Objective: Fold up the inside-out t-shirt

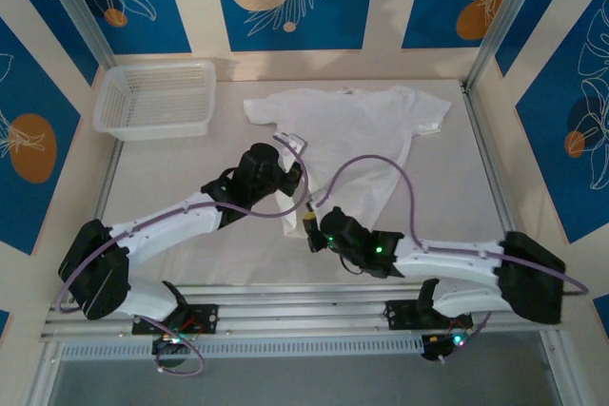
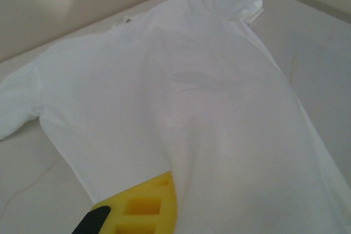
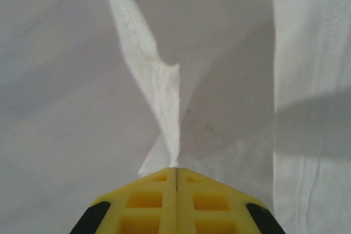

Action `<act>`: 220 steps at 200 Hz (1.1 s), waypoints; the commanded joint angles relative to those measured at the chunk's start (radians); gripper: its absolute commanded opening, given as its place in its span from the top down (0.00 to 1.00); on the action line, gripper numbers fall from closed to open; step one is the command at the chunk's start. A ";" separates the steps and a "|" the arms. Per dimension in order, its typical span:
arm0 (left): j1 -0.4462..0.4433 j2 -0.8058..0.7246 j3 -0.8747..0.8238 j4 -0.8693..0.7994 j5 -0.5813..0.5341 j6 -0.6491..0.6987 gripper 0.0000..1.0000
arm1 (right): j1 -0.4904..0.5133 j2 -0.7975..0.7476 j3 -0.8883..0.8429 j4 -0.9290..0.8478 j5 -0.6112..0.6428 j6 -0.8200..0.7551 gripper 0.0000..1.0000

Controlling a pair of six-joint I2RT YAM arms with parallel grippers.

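The left jaws pinch the inside-out t-shirt (image 1: 366,125) at its left side, the right jaws at its near hem

The white mesh basket (image 1: 157,97) stands far off to the left of the jaws, apart from the shirt spread ahead of them. Open table (image 1: 171,187) lies either side. The left gripper (image 1: 297,181) and right gripper (image 3: 176,169) reach inward, each clamped on fabric

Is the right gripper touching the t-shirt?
Touching. In the right wrist view, the right gripper is shut on a pinched fold of the t-shirt.
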 commanded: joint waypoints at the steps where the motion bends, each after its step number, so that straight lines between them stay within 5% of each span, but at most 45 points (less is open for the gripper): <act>1: 0.005 -0.042 0.060 -0.064 0.039 -0.030 1.00 | -0.017 0.155 0.015 0.377 0.207 -0.315 1.00; 29: 0.009 -0.073 0.103 -0.128 0.064 -0.050 1.00 | -0.163 0.326 0.044 0.612 0.324 -0.613 1.00; 50: 0.011 -0.090 0.163 -0.215 0.125 -0.101 1.00 | -0.298 0.326 0.050 0.679 0.364 -0.690 1.00; 79: 0.008 -0.056 0.301 -0.379 0.250 -0.218 1.00 | -0.486 0.189 0.048 0.508 0.394 -0.522 1.00; 104: -0.010 0.018 0.417 -0.511 0.280 -0.283 1.00 | -0.582 0.020 0.056 0.161 0.200 -0.244 1.00; 135: -0.037 0.074 0.479 -0.505 0.324 -0.410 1.00 | -0.556 -0.131 0.050 -0.113 -0.081 0.022 0.99; 154: -0.044 0.098 0.515 -0.489 0.363 -0.452 1.00 | -0.481 -0.245 -0.023 -0.115 -0.243 0.159 0.96; 187: -0.052 0.106 0.531 -0.463 0.333 -0.488 1.00 | -0.244 -0.409 -0.166 0.114 -0.208 0.101 0.98; 220: -0.065 0.113 0.568 -0.466 0.363 -0.486 1.00 | -0.181 -0.255 -0.094 0.171 -0.114 -0.109 1.00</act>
